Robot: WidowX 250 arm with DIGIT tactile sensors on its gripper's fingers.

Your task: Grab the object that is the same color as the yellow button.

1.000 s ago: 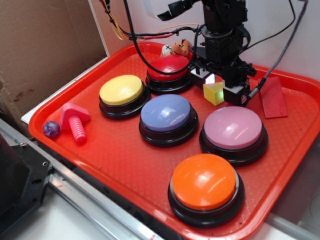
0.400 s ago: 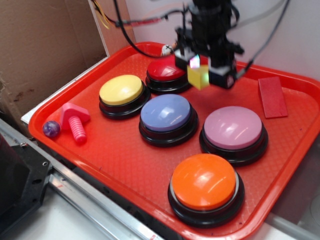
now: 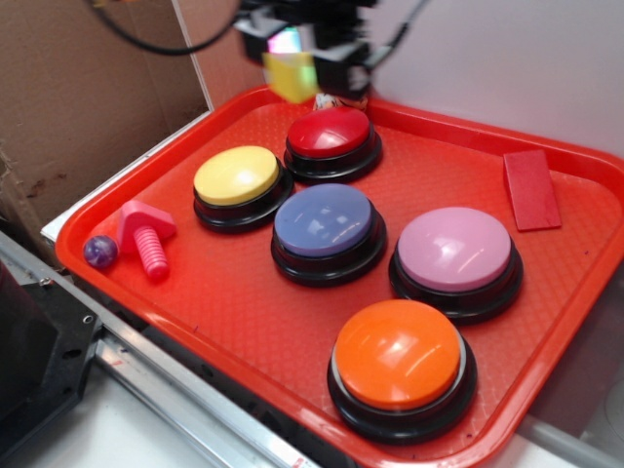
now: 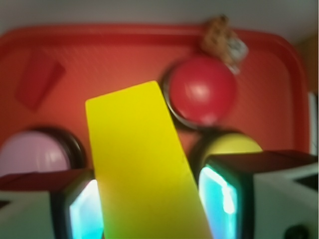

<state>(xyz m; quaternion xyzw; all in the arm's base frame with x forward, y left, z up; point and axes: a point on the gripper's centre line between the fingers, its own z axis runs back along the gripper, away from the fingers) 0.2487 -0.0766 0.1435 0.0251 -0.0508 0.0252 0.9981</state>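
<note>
1. The gripper [image 3: 292,60] is clamped on the yellow wedge block [image 3: 290,76], held in the air above the tray's far edge, just beyond the red button [image 3: 332,134]; this part of the exterior view is motion-blurred.
2. In the wrist view the block [image 4: 142,164] fills the gap between the 2 fingers [image 4: 227,196], whose inner faces glow teal; its smooth flat yellow face narrows toward the far end.
3. The yellow button [image 3: 237,175], a glossy pale-yellow dome on a black round base, sits on the red tray [image 3: 244,322], well below and left of the held block.
4. 4 more dome buttons share the tray: red, blue [image 3: 325,219], pink [image 3: 454,249] and orange [image 3: 399,353], all on black bases.
5. A flat red rectangular block [image 3: 531,189] lies near the tray's right rim.
6. A pink ribbed bolt-shaped toy [image 3: 147,236] and a small purple ball [image 3: 99,252] rest at the left edge, just beside each other.
</note>
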